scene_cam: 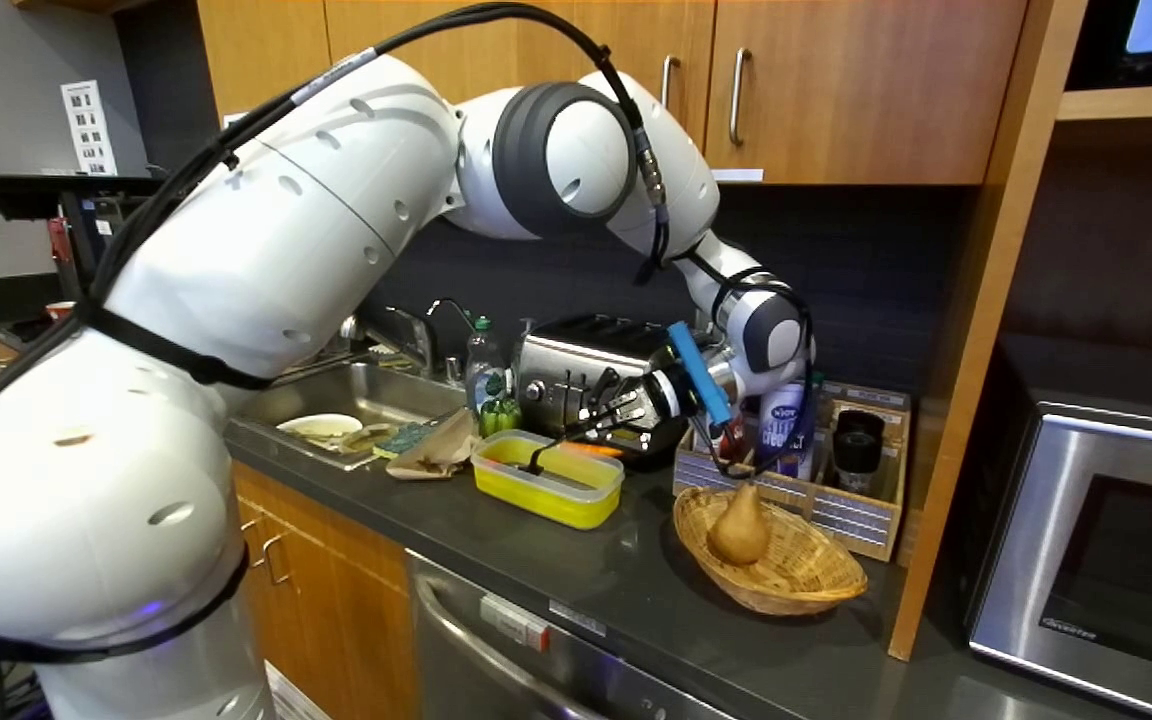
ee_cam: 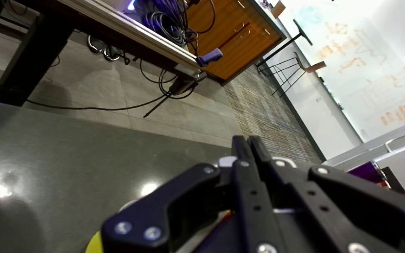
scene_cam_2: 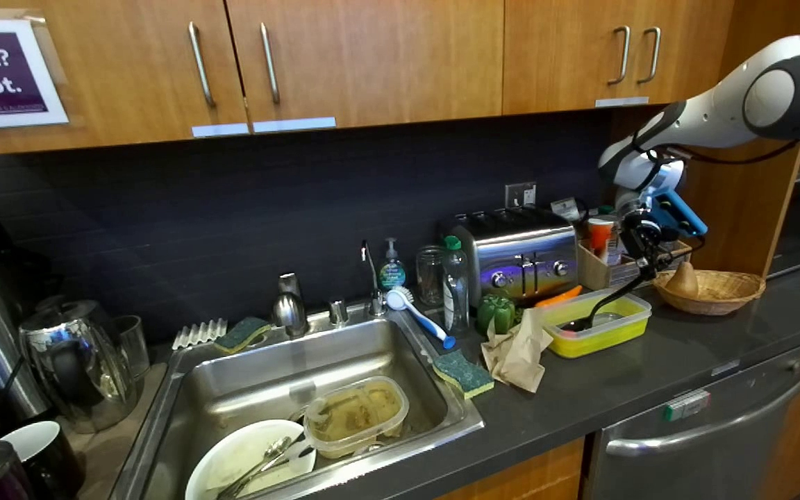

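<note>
My gripper [ee_cam: 246, 140] is shut, its two fingers nearly touching at the tips in the wrist view. In an exterior view it reaches down from the right with a black ladle [scene_cam_2: 612, 297] slanting out of its fingertips. The ladle's bowl [scene_cam_2: 576, 324] sits low inside a clear-rimmed container [scene_cam_2: 605, 340] with a yellow lower part. An exterior view also shows the ladle [scene_cam: 536, 460] dipping into the container [scene_cam: 546, 497] from the gripper's side. In the wrist view the ladle is hidden behind the fingers; only a yellow corner of the container [ee_cam: 95, 245] shows.
A steel toaster [scene_cam: 576, 365] stands behind the container, with a carrot [scene_cam_2: 558, 297] in front. Beside the container are a green pepper [scene_cam_2: 496, 312] and crumpled brown paper [scene_cam_2: 517, 354]. A wicker basket [scene_cam: 806, 570] holds a pear [scene_cam: 739, 530]. The sink [scene_cam_2: 233, 375] holds dishes.
</note>
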### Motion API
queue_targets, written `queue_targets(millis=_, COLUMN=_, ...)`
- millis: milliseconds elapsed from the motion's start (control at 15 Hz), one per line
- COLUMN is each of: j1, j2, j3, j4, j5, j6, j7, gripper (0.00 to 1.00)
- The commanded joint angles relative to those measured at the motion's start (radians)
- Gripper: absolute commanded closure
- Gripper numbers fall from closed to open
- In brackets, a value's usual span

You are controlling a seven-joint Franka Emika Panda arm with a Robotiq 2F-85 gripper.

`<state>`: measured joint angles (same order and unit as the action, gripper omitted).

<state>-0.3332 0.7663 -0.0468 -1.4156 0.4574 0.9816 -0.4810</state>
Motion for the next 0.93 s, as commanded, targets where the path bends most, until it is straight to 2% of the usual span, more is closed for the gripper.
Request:
queue_targets(millis=0, j1=-0.006, j2=0.003, j3=0.006, j4=0.005, j5=-0.003, j6=-0.002, j7=0.003, gripper=0.94)
queue_targets(millis=67, j1=-0.006, j2=0.003, j3=0.006, j4=0.005, j5=-0.003, j6=-0.002, j7=0.003, gripper=0.94)
queue_targets(millis=133, j1=-0.006, j2=0.003, j3=0.006, j4=0.005, j5=-0.003, j6=-0.002, j7=0.003, gripper=0.99)
queue_targets(millis=867, j1=-0.024, j2=0.062, j3=0.037, j4=0.061, j5=-0.001, j6=-0.132, j7=-0.092, gripper=0.99)
